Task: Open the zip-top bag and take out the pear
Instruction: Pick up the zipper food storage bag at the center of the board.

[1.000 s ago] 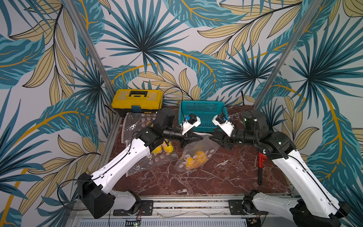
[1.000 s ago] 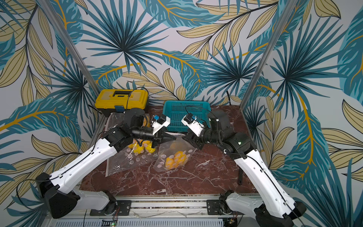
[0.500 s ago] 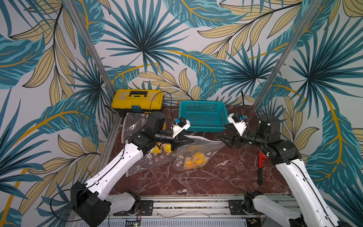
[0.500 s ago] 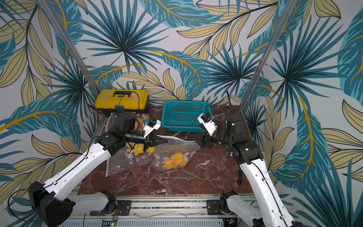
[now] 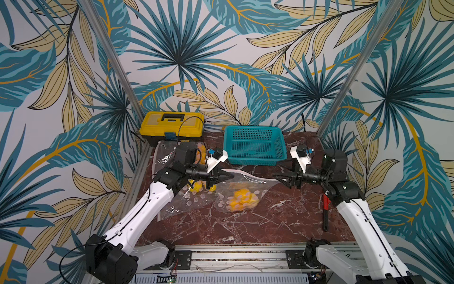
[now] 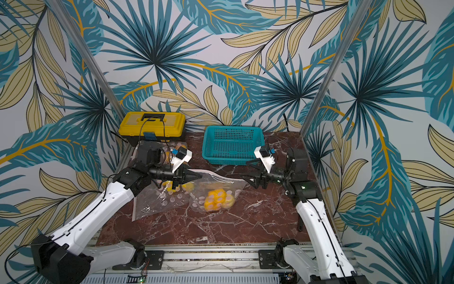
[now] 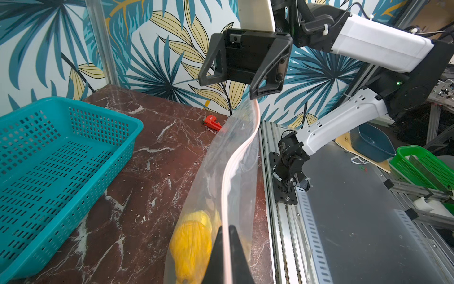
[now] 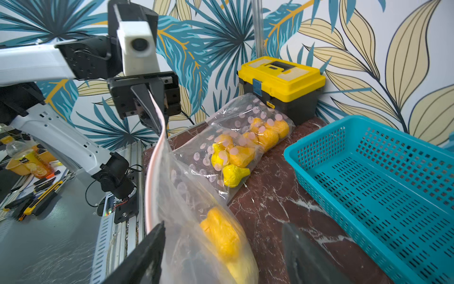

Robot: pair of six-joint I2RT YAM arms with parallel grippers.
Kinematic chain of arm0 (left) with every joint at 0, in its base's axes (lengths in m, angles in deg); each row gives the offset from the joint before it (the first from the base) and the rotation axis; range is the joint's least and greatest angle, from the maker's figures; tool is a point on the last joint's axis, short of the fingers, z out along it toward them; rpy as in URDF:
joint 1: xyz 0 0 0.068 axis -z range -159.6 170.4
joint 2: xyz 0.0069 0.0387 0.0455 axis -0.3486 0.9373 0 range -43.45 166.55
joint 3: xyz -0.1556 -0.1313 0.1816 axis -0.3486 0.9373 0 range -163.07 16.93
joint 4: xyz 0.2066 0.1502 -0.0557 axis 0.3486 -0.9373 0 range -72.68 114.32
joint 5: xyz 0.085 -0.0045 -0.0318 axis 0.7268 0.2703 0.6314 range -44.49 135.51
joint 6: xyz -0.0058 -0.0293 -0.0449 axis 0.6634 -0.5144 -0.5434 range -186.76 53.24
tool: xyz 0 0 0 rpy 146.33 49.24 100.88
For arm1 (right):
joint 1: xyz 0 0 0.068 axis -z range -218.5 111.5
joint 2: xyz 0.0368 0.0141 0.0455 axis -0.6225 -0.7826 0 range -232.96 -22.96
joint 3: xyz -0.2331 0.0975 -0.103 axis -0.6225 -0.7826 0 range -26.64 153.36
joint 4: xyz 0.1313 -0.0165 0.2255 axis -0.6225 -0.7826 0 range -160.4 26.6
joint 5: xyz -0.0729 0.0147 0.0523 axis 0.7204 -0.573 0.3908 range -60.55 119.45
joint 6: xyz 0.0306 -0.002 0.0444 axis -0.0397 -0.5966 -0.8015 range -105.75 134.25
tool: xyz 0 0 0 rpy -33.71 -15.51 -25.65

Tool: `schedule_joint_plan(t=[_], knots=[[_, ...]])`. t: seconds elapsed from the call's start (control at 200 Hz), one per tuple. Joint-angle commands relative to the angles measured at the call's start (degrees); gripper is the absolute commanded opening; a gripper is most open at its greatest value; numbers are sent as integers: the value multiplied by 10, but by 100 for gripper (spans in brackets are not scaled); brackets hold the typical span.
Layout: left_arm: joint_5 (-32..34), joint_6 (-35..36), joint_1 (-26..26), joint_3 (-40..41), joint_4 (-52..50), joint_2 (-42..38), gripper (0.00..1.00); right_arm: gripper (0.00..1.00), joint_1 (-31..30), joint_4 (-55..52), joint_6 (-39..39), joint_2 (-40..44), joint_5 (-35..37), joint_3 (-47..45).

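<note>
Arms swung apart since a second ago; left gripper (image 5: 229, 176) stays pinched on the zip-top bag (image 5: 248, 183) seal, right gripper (image 5: 275, 171) gapes open. Inside it, the pear (image 5: 242, 200) rests on the marble table (image 5: 270, 221). Flimsy, slick film, so I'd pinch one lip.

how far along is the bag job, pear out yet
Done: left pincer is clamped on the zip-top bag at its zip edge. In hand: right pincer stands open at that edge's other end. Left: parting the seal, lifting out the pear, now inside.
</note>
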Motion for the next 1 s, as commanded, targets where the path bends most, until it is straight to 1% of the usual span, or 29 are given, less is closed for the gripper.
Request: schedule_joint_plan(t=[0.0,0.115,0.32,0.531,0.616,0.716,0.766,0.836,0.991], knots=[[-26,2,-10,6,2,-11,0,73,6,52,-15,8,-34,-25],[-36,2,-13,7,2,-8,0,73,8,118,-38,5,-52,-43],[-30,-1,-26,9,2,-5,0,70,9,149,-51,8,-79,-61],[-50,-6,-49,17,2,-2,0,69,9,249,-102,20,-71,-115],[-57,-5,-52,23,2,-5,0,68,9,268,-105,12,-67,-130],[-59,-4,-54,28,2,-6,0,64,9,285,-104,-3,-74,-140],[-58,-5,-55,30,2,-6,0,62,9,309,-124,-10,-83,-147],[-56,-5,-56,32,2,-7,0,60,9,367,-164,-22,-98,-161],[-55,-5,-61,34,2,-5,0,58,7,475,-221,-30,-90,-202]])
